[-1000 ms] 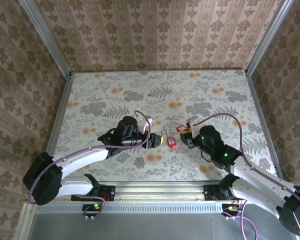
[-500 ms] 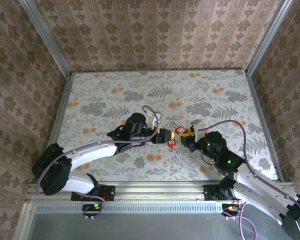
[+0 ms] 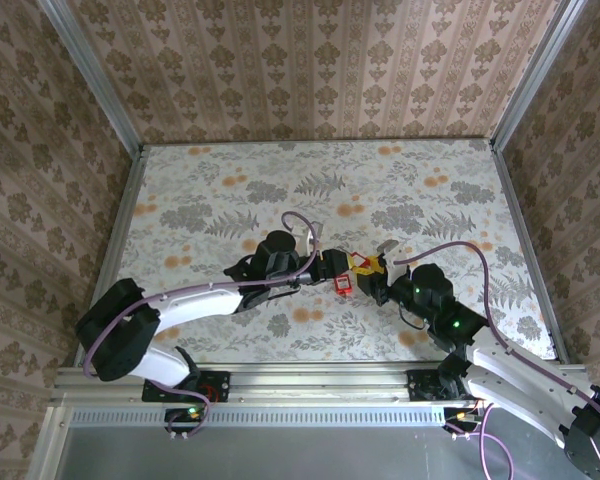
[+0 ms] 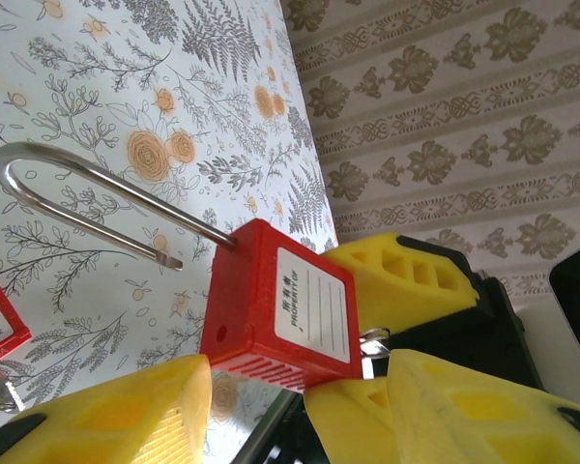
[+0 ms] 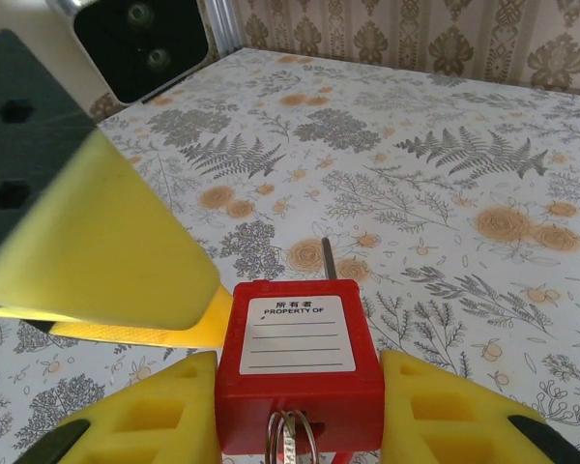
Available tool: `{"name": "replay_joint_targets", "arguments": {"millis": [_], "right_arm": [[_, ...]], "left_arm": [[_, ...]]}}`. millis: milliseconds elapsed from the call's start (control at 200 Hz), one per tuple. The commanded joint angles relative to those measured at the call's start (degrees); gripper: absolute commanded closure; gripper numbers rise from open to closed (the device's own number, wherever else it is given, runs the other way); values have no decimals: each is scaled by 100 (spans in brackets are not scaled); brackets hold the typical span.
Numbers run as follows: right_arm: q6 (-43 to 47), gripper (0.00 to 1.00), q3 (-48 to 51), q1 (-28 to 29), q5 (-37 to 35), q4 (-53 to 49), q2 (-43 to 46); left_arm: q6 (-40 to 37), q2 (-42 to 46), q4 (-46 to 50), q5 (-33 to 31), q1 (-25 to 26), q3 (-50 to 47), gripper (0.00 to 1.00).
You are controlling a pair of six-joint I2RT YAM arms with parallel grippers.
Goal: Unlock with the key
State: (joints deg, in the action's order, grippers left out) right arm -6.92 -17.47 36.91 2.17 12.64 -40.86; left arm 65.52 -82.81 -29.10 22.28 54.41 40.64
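Right gripper (image 5: 300,391) is clenching the red padlock (image 5: 298,333) by both sides, low centre of the right wrist frame. Key ring (image 5: 288,437) is hanging at its base. Left gripper (image 3: 331,268) is standing partly spread, released, one finger (image 5: 106,242) lying just left of the padlock.

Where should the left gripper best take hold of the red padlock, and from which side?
Probably across the padlock body's flat labelled faces, from the shackle end: the right gripper clamps its narrow sides, and the key ring hangs at its base.
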Motion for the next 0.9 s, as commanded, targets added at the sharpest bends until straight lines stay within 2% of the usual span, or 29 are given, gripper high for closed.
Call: {"name": "replay_joint_targets", "arguments": {"millis": [0, 230, 490, 740, 890], "right_arm": [[86, 93, 64, 51, 93, 325, 100], [-26, 93, 147, 72, 140, 444, 91], [-238, 93, 252, 129, 185, 675, -20], [-284, 92, 260, 146, 327, 624, -19], [-317, 86, 262, 149, 424, 477, 67]], "left_arm": [[497, -224, -472, -168, 81, -143, 49], [721, -427, -774, -453, 85, -133, 49], [774, -655, -956, -502, 82, 96, 55], [662, -644, -797, -558, 46, 153, 71], [377, -425, -330, -620, 36, 200, 84]]}}
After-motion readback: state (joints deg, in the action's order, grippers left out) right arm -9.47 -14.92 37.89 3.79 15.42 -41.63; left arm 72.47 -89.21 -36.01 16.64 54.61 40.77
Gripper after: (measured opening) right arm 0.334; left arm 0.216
